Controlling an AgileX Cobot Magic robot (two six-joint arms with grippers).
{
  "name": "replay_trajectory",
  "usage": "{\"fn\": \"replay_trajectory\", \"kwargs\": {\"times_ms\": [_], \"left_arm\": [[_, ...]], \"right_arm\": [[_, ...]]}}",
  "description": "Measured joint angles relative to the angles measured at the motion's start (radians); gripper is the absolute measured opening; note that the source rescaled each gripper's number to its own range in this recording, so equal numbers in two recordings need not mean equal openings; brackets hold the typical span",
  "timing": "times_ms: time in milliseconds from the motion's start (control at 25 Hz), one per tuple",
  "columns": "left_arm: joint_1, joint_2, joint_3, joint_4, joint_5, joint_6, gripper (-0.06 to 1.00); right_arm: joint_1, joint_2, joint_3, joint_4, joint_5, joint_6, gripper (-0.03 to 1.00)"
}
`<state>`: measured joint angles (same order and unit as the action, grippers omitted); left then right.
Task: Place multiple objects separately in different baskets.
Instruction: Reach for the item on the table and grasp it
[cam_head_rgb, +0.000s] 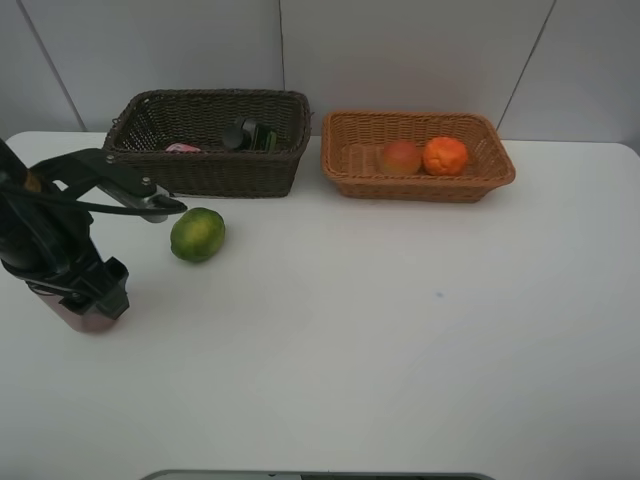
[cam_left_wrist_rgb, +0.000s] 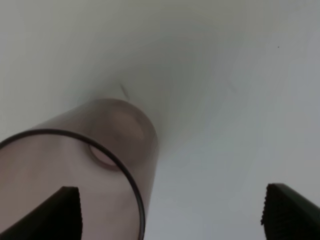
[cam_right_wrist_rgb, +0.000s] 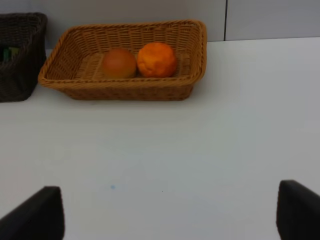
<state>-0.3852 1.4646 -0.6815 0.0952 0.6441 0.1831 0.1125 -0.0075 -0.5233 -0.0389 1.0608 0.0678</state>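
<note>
The translucent mauve cup (cam_head_rgb: 78, 312) stands on the table at the left, mostly hidden under my left gripper (cam_head_rgb: 98, 290). In the left wrist view the cup (cam_left_wrist_rgb: 100, 165) is close, its rim by one fingertip (cam_left_wrist_rgb: 65, 212), and my left gripper (cam_left_wrist_rgb: 170, 215) is open. The green round fruit (cam_head_rgb: 197, 235) lies on the table in front of the dark brown basket (cam_head_rgb: 215, 170), which holds the pink bottle (cam_head_rgb: 183, 148) and the black pump bottle (cam_head_rgb: 243, 133). The light tan basket (cam_head_rgb: 418, 185) holds the peach-like fruit (cam_head_rgb: 401, 157) and the orange (cam_head_rgb: 445, 155). My right gripper (cam_right_wrist_rgb: 167, 215) is open and empty, facing that basket (cam_right_wrist_rgb: 125, 90).
The white table (cam_head_rgb: 400, 330) stretches wide in front of the baskets. A grey wall stands right behind both baskets. The left arm's cable and links (cam_head_rgb: 110, 185) hang over the table's left part, close to the green fruit.
</note>
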Motion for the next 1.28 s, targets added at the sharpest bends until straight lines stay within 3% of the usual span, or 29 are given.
{"fn": "replay_trajectory", "kwargs": {"times_ms": [960, 1040, 1080, 1120, 1200, 1280], "left_arm": [[0.000, 0.255, 0.002, -0.003, -0.180, 0.015, 0.88], [0.000, 0.255, 0.002, -0.003, -0.185, 0.013, 0.75], [0.000, 0.255, 0.002, -0.003, -0.186, 0.011, 0.61], [0.000, 0.255, 0.002, -0.003, -0.187, 0.010, 0.46], [0.000, 0.255, 0.002, -0.003, -0.186, 0.008, 0.06], [0.000, 0.255, 0.002, -0.005, -0.187, 0.006, 0.05]], "right_arm": [[0.000, 0.000, 0.000, 0.000, 0.000, 0.000, 0.85], [0.000, 0.000, 0.000, 0.000, 0.000, 0.000, 0.85], [0.000, 0.000, 0.000, 0.000, 0.000, 0.000, 0.85], [0.000, 0.000, 0.000, 0.000, 0.000, 0.000, 0.85], [0.000, 0.000, 0.000, 0.000, 0.000, 0.000, 0.85], [0.000, 0.000, 0.000, 0.000, 0.000, 0.000, 0.85]]}}
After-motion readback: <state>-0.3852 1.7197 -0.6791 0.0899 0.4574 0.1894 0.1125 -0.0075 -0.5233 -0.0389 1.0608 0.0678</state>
